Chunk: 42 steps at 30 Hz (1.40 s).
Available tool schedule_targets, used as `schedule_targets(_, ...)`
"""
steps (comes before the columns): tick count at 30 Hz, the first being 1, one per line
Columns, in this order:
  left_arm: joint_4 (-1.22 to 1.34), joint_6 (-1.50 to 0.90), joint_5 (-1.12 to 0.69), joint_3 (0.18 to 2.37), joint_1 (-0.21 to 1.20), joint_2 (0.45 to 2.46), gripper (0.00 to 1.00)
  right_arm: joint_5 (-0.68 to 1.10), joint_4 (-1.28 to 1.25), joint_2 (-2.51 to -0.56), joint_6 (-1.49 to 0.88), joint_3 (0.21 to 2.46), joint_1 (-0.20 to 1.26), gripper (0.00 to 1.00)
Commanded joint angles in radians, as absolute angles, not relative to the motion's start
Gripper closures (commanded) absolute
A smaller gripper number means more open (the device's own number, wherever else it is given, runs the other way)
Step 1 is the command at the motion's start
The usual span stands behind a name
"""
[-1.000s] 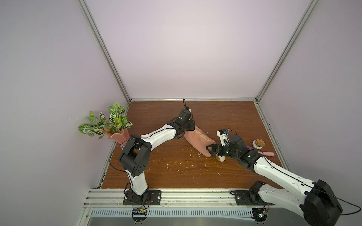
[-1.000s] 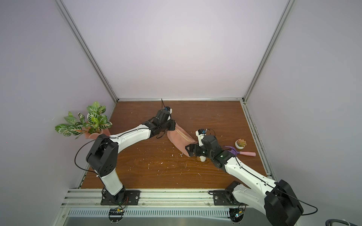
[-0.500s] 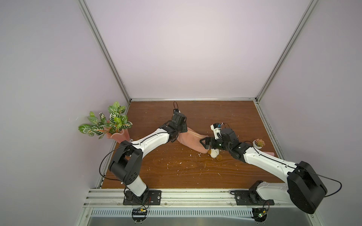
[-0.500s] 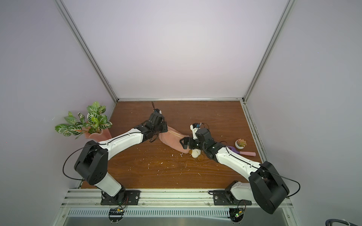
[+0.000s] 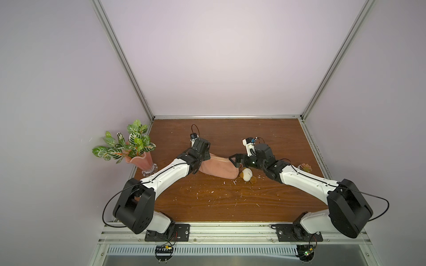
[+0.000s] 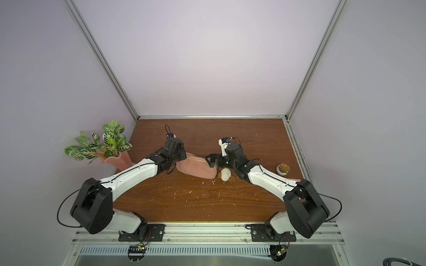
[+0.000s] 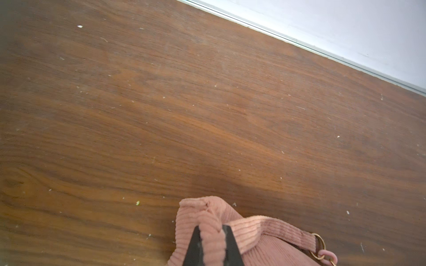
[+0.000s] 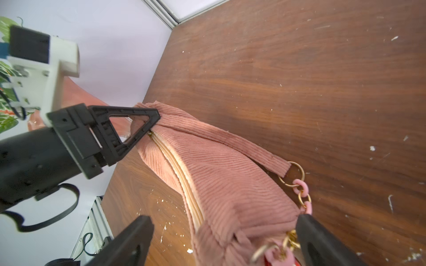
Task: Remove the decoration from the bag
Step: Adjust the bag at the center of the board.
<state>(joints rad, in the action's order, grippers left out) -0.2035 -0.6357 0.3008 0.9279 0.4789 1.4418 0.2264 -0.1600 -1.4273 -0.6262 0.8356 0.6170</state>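
- Your wooden desk (image 5: 207, 202) carries everything here.
- The pink corduroy bag (image 5: 219, 169) lies across the middle of the desk, and the right wrist view shows its gold zipper (image 8: 179, 170).
- Your left gripper (image 7: 212, 230) is pinching the fabric at one end of the bag, jaws pressed together on it.
- Your right gripper (image 8: 223, 221) is spread wide, straddling the end with the chain (image 8: 302, 191).
- The decoration (image 5: 247, 173) sits on the desk just beside that end.

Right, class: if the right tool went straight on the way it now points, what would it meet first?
The bag. Its near end lies between the open jaws of the right tool, so going on would likely press into the fabric almost at once, though exact depth is unclear.
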Motion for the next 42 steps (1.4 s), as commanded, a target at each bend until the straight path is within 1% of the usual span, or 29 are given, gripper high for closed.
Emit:
schedule_targets(1,-0.213,-0.645,0.336,0.912,0.439,1.415,1.00,0.186,-0.167,-1.410,-0.605,0.868,0.621,0.01)
schedule_targets(5,-0.209,-0.633,0.340,0.913,0.418,1.404,0.99,0.096,-0.145,-1.370,-0.592,0.862,0.617,0.01)
schedule_targets(7,-0.210,-0.629,0.340,0.919,0.414,1.404,0.93,0.065,-0.151,-1.347,-0.588,0.848,0.607,0.01)
schedule_targets(9,-0.211,-0.625,0.338,0.922,0.414,1.401,0.79,0.055,-0.172,-1.313,-0.602,0.824,0.591,0.01)
schedule_targets(11,-0.212,-0.626,0.337,0.921,0.414,1.394,0.54,0.094,-0.215,-1.280,-0.619,0.784,0.559,0.01)
schedule_targets(12,-0.212,-0.627,0.336,0.923,0.414,1.389,0.40,0.130,-0.253,-1.265,-0.638,0.758,0.540,0.01)
schedule_targets(13,-0.216,-0.628,0.338,0.924,0.414,1.382,0.29,0.162,-0.288,-1.250,-0.666,0.727,0.517,0.01)
schedule_targets(14,-0.219,-0.629,0.340,0.927,0.414,1.374,0.19,0.196,-0.335,-1.239,-0.699,0.694,0.488,0.01)
schedule_targets(17,-0.238,-0.632,0.336,0.942,0.414,1.349,0.01,0.299,-0.445,-1.229,-0.796,0.617,0.411,0.01)
schedule_targets(20,-0.249,-0.627,0.302,0.960,0.415,1.311,0.00,0.372,-0.452,-1.248,-0.778,0.608,0.382,0.01)
schedule_targets(24,-0.243,-0.636,0.203,0.978,0.416,1.262,0.00,0.369,-0.436,-1.251,-0.735,0.600,0.382,0.01)
schedule_targets(30,-0.183,-0.732,0.059,0.977,0.437,1.217,0.00,0.371,-0.378,-1.263,-0.653,0.592,0.385,0.02)
schedule_targets(35,-0.107,-0.833,0.022,0.961,0.532,1.213,0.00,0.377,-0.342,-1.282,-0.594,0.587,0.402,0.06)
schedule_targets(42,0.025,-1.002,0.019,0.917,0.684,1.245,0.00,0.334,-0.287,-1.317,-0.499,0.598,0.480,0.13)
